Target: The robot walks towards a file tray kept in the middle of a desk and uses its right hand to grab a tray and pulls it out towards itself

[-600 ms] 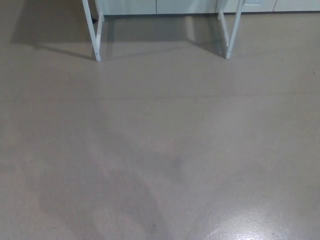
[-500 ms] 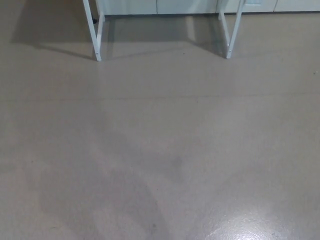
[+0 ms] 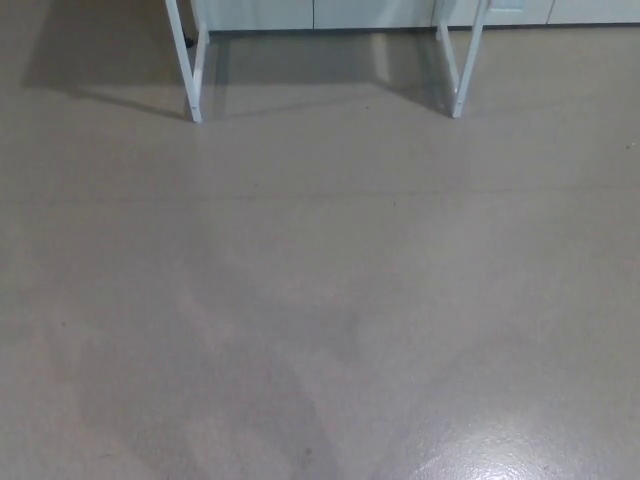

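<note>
Only the lower part of the desk shows in the head view: its white left legs [image 3: 190, 60] and white right legs [image 3: 460, 60] stand on the floor at the top of the picture. The desk top and the file tray are out of frame. Neither of my hands shows.
Grey-beige floor [image 3: 320, 300] fills nearly the whole picture, with a bright glare patch [image 3: 500, 450] at the bottom right. Pale cabinet fronts [image 3: 330, 12] run along the top edge behind the desk legs. Soft shadows lie under the desk and on the near floor.
The picture shifts by a few pixels up and down between frames, which is the camera moving. The things themselves have not moved.
</note>
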### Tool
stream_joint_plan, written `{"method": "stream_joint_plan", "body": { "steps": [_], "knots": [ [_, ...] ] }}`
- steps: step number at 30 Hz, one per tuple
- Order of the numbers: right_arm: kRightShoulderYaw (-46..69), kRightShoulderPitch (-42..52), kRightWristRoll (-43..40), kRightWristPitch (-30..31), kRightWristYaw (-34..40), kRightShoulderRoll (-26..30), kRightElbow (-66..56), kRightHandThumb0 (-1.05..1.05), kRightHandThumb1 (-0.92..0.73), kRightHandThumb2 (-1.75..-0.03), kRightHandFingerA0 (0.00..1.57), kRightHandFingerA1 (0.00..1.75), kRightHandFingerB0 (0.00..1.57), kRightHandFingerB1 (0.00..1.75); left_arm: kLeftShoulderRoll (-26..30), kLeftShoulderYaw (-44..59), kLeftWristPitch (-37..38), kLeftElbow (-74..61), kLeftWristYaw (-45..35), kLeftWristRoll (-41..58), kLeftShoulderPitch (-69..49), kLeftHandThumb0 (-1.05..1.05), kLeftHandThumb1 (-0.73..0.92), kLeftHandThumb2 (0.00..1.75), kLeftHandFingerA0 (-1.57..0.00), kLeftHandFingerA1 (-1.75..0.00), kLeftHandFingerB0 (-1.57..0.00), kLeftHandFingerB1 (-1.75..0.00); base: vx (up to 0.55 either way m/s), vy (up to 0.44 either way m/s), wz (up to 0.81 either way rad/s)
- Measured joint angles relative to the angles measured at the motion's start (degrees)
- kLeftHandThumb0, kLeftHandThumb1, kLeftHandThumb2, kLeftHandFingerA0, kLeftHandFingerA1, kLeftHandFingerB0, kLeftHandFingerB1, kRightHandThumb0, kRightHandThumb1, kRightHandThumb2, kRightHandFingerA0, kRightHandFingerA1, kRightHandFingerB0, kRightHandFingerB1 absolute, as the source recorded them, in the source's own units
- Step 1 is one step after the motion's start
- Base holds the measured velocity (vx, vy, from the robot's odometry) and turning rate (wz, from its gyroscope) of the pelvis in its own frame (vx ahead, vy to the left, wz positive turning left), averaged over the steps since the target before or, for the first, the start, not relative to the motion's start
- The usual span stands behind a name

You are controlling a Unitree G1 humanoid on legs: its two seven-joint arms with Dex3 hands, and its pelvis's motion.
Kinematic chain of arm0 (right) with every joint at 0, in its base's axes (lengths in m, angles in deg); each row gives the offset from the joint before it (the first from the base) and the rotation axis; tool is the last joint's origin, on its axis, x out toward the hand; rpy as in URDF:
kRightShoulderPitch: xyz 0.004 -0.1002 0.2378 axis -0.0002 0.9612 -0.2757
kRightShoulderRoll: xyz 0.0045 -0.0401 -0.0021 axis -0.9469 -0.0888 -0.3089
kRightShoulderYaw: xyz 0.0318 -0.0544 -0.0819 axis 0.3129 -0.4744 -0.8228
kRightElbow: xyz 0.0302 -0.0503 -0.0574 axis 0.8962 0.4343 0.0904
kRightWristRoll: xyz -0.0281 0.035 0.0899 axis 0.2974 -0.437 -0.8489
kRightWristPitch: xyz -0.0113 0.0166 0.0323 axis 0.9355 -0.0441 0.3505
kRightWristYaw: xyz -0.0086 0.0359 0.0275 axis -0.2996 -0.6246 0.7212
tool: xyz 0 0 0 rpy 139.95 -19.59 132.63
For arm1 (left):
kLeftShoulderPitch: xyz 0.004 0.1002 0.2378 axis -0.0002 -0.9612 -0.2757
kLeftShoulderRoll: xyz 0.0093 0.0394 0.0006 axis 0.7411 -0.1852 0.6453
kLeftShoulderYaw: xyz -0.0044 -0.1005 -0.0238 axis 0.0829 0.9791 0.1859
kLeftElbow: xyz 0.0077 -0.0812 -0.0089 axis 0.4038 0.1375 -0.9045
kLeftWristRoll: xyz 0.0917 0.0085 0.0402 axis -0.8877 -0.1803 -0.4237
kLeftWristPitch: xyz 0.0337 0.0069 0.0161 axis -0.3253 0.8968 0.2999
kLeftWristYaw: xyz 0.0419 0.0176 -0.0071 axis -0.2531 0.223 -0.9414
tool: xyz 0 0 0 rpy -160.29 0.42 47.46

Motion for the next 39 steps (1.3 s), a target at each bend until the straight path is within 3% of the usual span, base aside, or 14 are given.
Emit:
{"method": "stream_joint_plan", "body": {
  "steps": [5, 6, 7, 9, 10, 11, 12, 13, 21, 22, 24, 25, 28, 39],
  "knots": [
    [-0.1, -0.1, -0.2, -0.4, 0.0, 0.0, 0.3, -0.19, -0.43, -0.88, 0.34, 0.59, 0.21, 0.52, 0.2, -0.5, 0.4, 0.4, -0.2, 0.0, 0.2, -0.19, 0.22, 0.93, -0.39, -0.73, -0.27, -0.65, 0.0, 0.0, 0.0],
    [-0.2, -0.1, -0.1, -0.5, 0.0, 0.0, 0.3, -0.19, -0.44, -0.88, 0.37, 0.6, 0.21, 0.51, 0.2, -0.6, 0.4, 0.5, -0.2, 0.0, 0.2, -0.21, 0.24, 0.9, -0.31, -0.88, -0.22, -0.74, 0.0, 0.0, 0.0],
    [-0.5, 0.3, -0.1, -0.5, 0.0, 0.0, -0.5, -0.2, -0.43, -0.87, 0.37, 0.6, 0.21, 0.52, 0.2, -0.6, 0.4, 0.5, -0.3, 0.1, 0.2, -0.18, 0.24, 0.95, -0.39, -0.73, -0.26, -0.65, 0.0, 0.0, 0.0],
    [-1.0, 1.1, 0.0, -0.5, 0.2, -0.1, -2.0, -0.19, -0.43, -0.88, 0.37, 0.6, 0.21, 0.52, 0.3, -0.7, 0.4, 0.4, -0.3, 0.1, 0.2, -0.17, 0.24, 0.96, -0.4, -0.73, -0.26, -0.65, 0.13, -0.021, -0.19],
    [-1.2, 1.3, 0.0, -0.6, 0.3, -0.1, -2.3, -0.19, -0.44, -0.88, 0.37, 0.6, 0.22, 0.52, 0.2, -0.8, 0.4, 0.4, -0.4, 0.1, 0.0, -0.18, 0.26, 0.93, -0.33, -0.88, -0.21, -0.72, 0.13, -0.019, 0.13],
    [-1.3, 1.4, 0.0, -0.6, 0.3, -0.1, -2.4, -0.22, -0.62, -0.58, 0.46, 0.48, 0.34, 0.39, 0.3, -0.9, 0.4, 0.3, -0.3, 0.1, 0.0, -0.17, 0.27, 0.93, -0.33, -0.88, -0.22, -0.71, -0.04, -0.055, 0.14],
    [-1.6, 1.2, 0.1, -0.6, 0.4, -0.1, -2.1, -0.19, -0.43, -0.87, 0.38, 0.6, 0.23, 0.52, 0.6, -1.1, 0.4, -0.3, -0.3, 0.1, 0.0, -0.2, 0.27, 0.92, -0.33, -0.85, -0.21, -0.69, 0.0, 0.0, 0.0],
    [-1.6, 1.1, 0.1, -0.6, 0.5, -0.1, -1.9, -0.22, -0.63, -0.58, 0.46, 0.48, 0.33, 0.39, 0.8, -1.2, 0.5, -0.6, -0.3, 0.2, 0.2, -0.19, 0.26, 0.96, -0.39, -0.71, -0.24, -0.63, 0.01, -0.031, 0.45],
    [-1.7, 0.4, 0.0, -0.7, 1.0, 0.6, -1.0, -0.22, -0.63, -0.58, 0.45, 0.48, 0.34, 0.39, 0.9, -2.2, 1.1, -0.9, -0.2, 0.1, 0.0, -0.18, 0.26, 0.96, -0.42, -0.73, -0.27, -0.64, 0.04, 0.072, -0.03],
    [-1.8, 0.3, 0.0, -0.7, 1.1, 0.6, -1.0, -0.2, -0.44, -0.88, 0.34, 0.59, 0.21, 0.51, 1.0, -2.2, 1.1, -0.9, -0.2, 0.1, 0.0, -0.19, 0.26, 0.96, -0.41, -0.73, -0.27, -0.64, 0.19, 0.302, -0.42],
    [-1.8, -0.2, -0.1, -0.9, 1.2, 0.3, -0.1, -0.2, -0.44, -0.87, 0.36, 0.59, 0.22, 0.51, 0.8, -2.5, 1.0, -1.0, -0.2, 0.1, 0.1, -0.25, 0.29, 0.88, -0.39, -0.87, -0.27, -0.71, 0.15, 0.572, 0.12],
    [-1.9, -0.4, -0.1, -1.0, 1.1, 0.1, 0.5, -0.22, -0.63, -0.58, 0.44, 0.46, 0.34, 0.39, 1.3, -2.5, 1.1, -1.2, -0.2, 0.2, 0.4, -0.27, 0.26, 0.89, -0.41, -0.84, -0.3, -0.7, 0.15, 0.512, 0.05],
    [-2.0, -0.6, -0.1, -1.1, 1.0, -0.1, 1.9, -0.22, -0.64, -0.58, 0.46, 0.46, 0.33, 0.38, 2.1, -2.3, 1.3, -1.3, 0.1, 0.3, 0.8, -0.23, 0.25, 0.94, -0.42, -0.73, -0.29, -0.65, 0.21, 0.155, 0.05],
    [-1.7, -1.6, -0.3, -1.7, 0.7, -0.1, 1.6, -0.23, -0.64, -0.59, 0.56, 0.55, 0.35, 0.41, 2.1, -3.6, 1.3, -1.5, 1.0, 0.2, 0.7, -0.25, 0.23, 0.93, -0.46, -0.76, -0.31, -0.67, 0.26, -0.131, 0.13]
  ]
}}
